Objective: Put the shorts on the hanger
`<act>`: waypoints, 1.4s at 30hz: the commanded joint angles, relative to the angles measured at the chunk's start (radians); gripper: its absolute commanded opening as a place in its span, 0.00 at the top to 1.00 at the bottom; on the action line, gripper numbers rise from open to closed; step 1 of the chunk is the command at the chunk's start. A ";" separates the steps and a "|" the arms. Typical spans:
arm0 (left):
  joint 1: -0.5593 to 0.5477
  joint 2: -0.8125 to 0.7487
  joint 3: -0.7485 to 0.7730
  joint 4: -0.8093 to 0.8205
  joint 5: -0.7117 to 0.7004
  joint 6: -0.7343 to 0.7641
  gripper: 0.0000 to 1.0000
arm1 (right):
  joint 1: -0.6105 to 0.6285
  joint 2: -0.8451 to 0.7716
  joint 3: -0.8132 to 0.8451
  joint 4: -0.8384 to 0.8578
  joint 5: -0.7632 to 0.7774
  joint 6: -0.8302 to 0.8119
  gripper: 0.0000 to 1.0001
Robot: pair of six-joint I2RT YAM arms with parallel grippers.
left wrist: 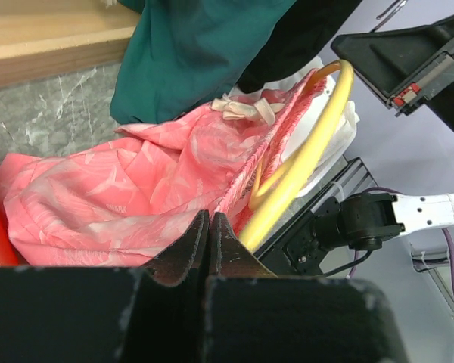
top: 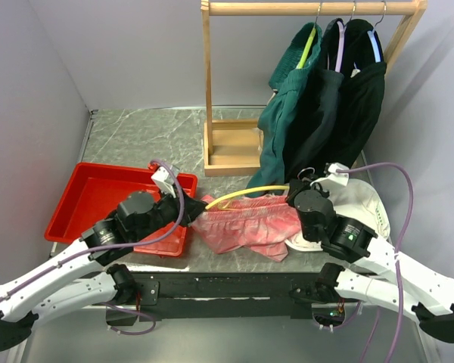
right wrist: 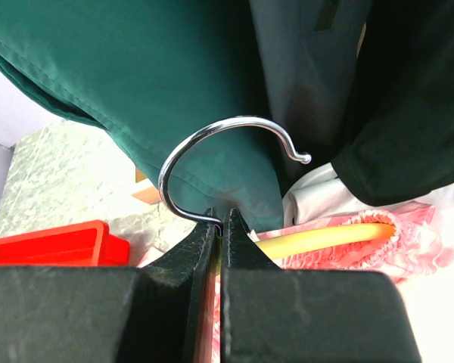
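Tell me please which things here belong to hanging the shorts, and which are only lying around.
For the job: the shorts, the hanger, the left gripper pinching the shorts, the right gripper holding the hanger's hook.
Just lying about: the red tray, the white cloth, the wooden rack, the dark garments on it.

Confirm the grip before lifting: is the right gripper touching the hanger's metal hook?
Touching. The right wrist view shows the right gripper shut on the base of the metal hook of the hanger, both fingertips pressed against the wire.
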 commanded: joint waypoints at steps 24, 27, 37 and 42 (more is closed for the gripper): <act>0.002 -0.147 0.129 -0.087 -0.123 0.114 0.98 | 0.016 0.058 0.057 -0.100 0.171 0.007 1.00; 0.004 -0.141 0.135 -0.083 -0.118 0.128 0.98 | 0.021 0.064 0.062 -0.104 0.177 0.007 1.00; 0.004 -0.024 0.231 -0.105 -0.067 0.215 0.98 | 0.063 0.095 0.106 -0.162 0.251 0.033 1.00; 0.002 0.049 0.287 -0.123 -0.031 0.247 0.96 | 0.077 0.091 0.121 -0.156 0.261 0.016 1.00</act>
